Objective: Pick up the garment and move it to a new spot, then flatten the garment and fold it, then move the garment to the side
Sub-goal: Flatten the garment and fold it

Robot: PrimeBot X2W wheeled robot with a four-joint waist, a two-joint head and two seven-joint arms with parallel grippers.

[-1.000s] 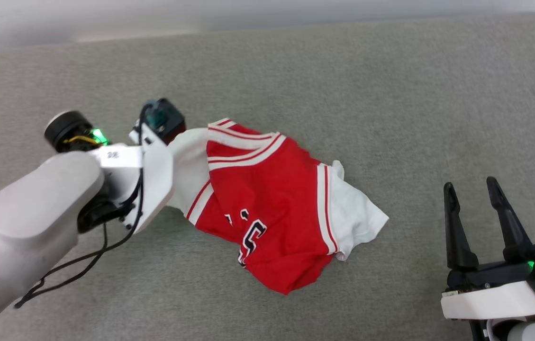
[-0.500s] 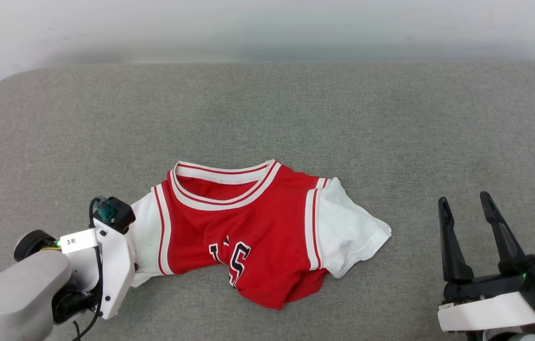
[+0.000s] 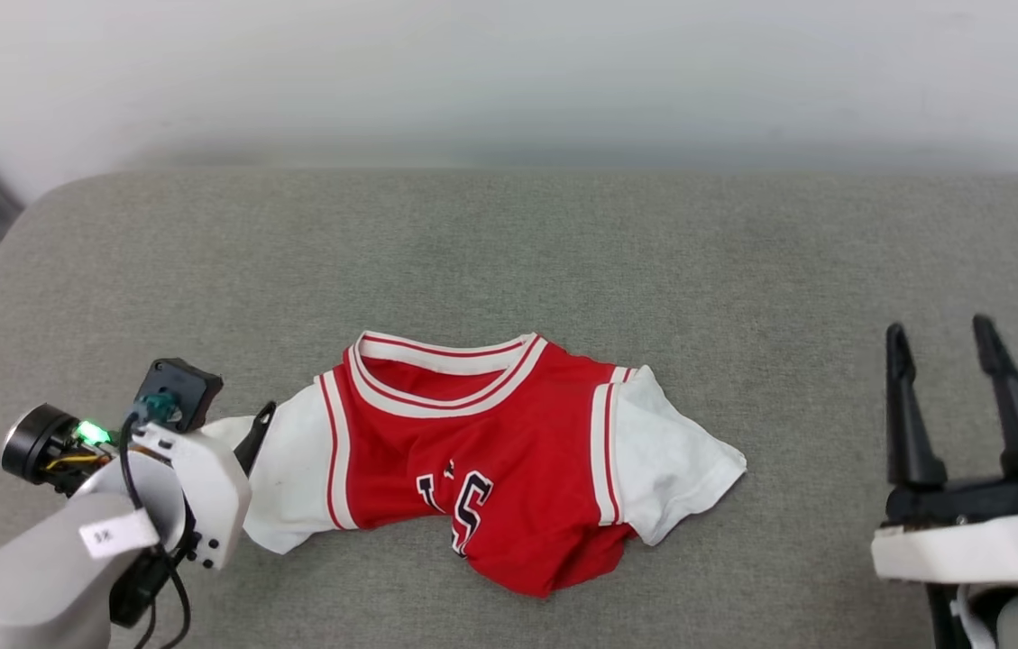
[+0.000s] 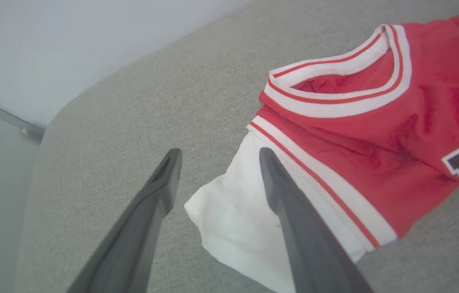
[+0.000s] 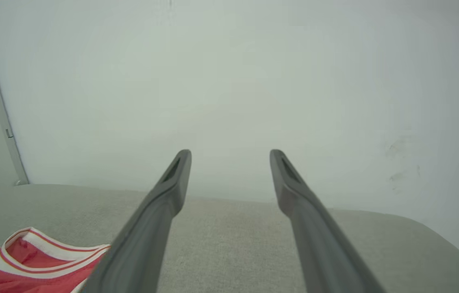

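Letting go since a moment ago, the left gripper [image 4: 219, 152] now stands with its fingers wide apart over the garment's white sleeve (whether they touch the cloth I cannot tell). Its pale forearm enters from the lower left corner, wrist angled toward the garment [image 3: 472, 424]. The right gripper [image 3: 939, 326] rises at the lower right, fingers upright, spread wide and empty, well apart from it. The soft red jersey lies rumpled on the grey woven cushion [image 3: 563, 252], striped collar open, hem bunched, rounded cushion corner at its left.
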